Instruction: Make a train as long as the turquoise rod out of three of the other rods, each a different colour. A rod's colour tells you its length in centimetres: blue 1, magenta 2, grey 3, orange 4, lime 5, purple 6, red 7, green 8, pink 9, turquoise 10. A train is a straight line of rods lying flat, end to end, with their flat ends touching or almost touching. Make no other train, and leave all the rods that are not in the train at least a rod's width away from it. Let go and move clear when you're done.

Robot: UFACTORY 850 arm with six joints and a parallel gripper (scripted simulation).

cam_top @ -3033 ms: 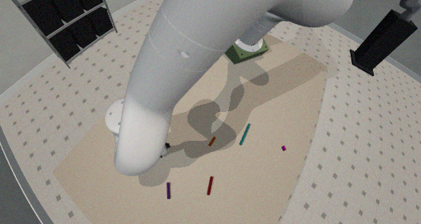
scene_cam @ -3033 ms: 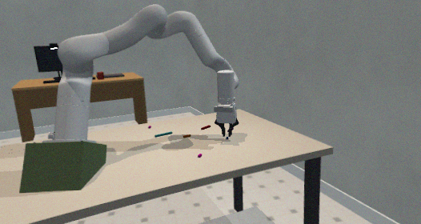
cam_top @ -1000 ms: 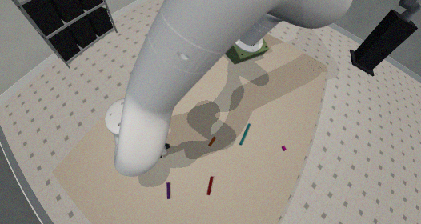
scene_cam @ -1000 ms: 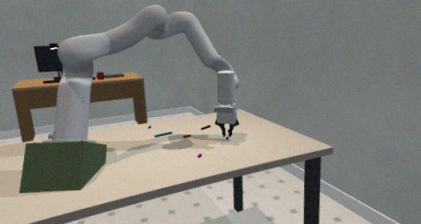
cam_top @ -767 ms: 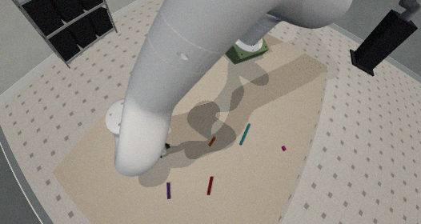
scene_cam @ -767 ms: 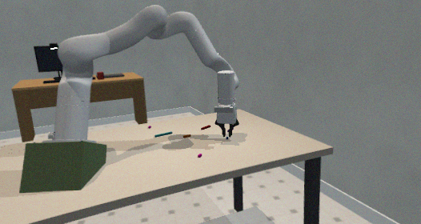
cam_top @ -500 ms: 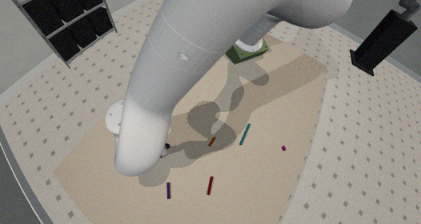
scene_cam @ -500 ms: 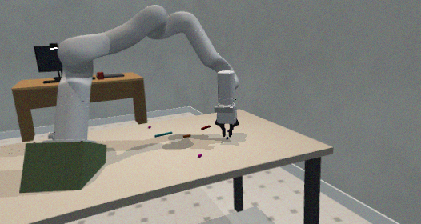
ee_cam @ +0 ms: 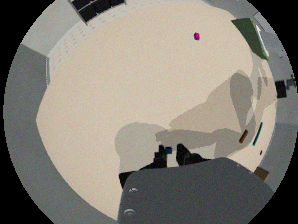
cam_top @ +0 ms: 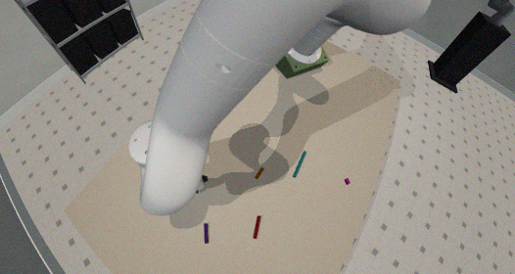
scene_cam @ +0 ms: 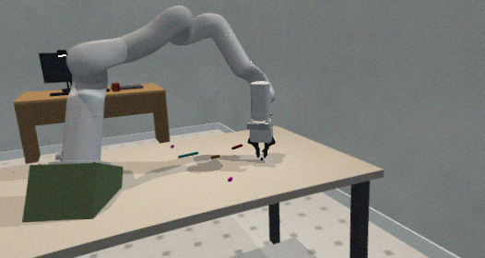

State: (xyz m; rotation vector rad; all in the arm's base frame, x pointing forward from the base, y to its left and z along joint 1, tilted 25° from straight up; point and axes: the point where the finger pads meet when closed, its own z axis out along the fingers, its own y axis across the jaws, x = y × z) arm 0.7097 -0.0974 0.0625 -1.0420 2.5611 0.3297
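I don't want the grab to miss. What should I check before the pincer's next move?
1. Pincer empty: ok, partly open with nothing held.
2. Blue rod between the fingers: ok in the wrist view.
3. Tips low enough to grip it: cannot tell.
4. Other rods out of the way: ok, the purple rod is nearest and well apart.
5. Train started: not ok, the red rod and magenta rod lie far apart.
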